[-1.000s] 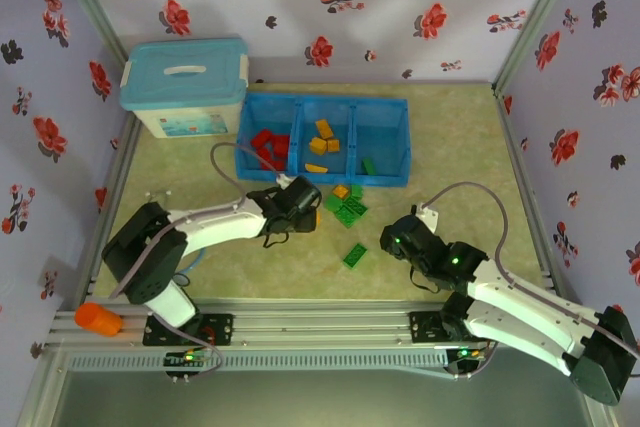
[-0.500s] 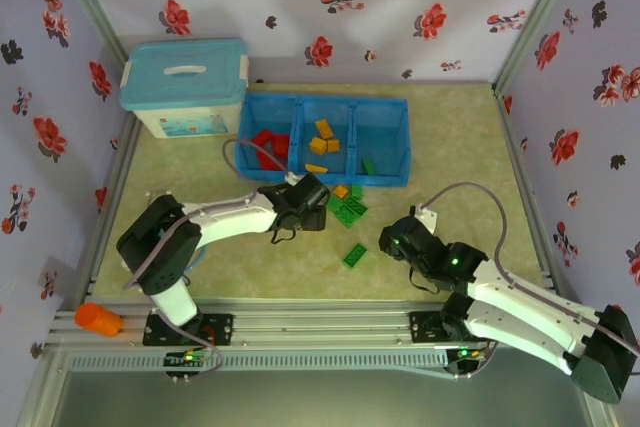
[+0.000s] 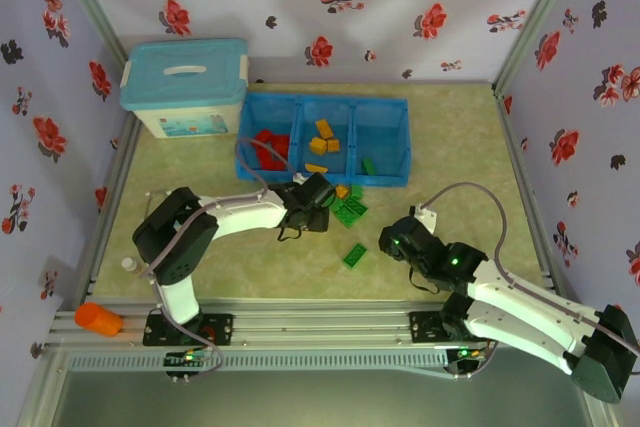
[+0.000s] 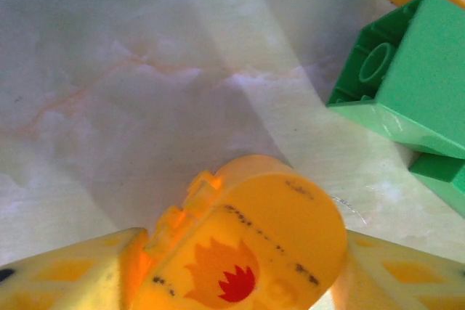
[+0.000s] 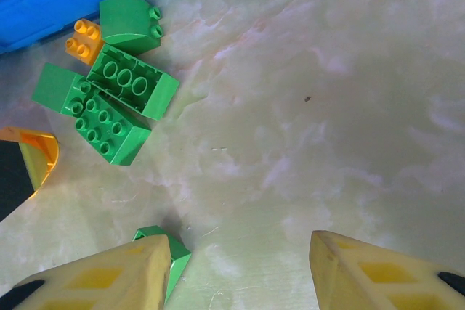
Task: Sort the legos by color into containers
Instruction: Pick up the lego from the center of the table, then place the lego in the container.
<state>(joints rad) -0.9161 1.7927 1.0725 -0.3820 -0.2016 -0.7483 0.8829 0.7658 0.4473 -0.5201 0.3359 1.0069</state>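
Flame emblem (image 4: 218, 275) (red-orange) marks yellow lego (image 4: 290, 212); lettering (image 4: 263, 240) seemingly unreadable.

Lilac walls (image 3: 350, 7) printed with red and black flowers close in three sides, with metal posts (image 3: 528, 22) at the back corners. The table top (image 3: 460, 147) is pale green marble with pinkish veins. A white box with a teal lid (image 3: 185, 87) stands back left. An aluminium rail (image 3: 320, 325) lines the near edge.

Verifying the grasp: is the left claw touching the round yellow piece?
Touching. Left wrist view: the round yellow piece sits pressed between the fingers of the left claw, no gap.
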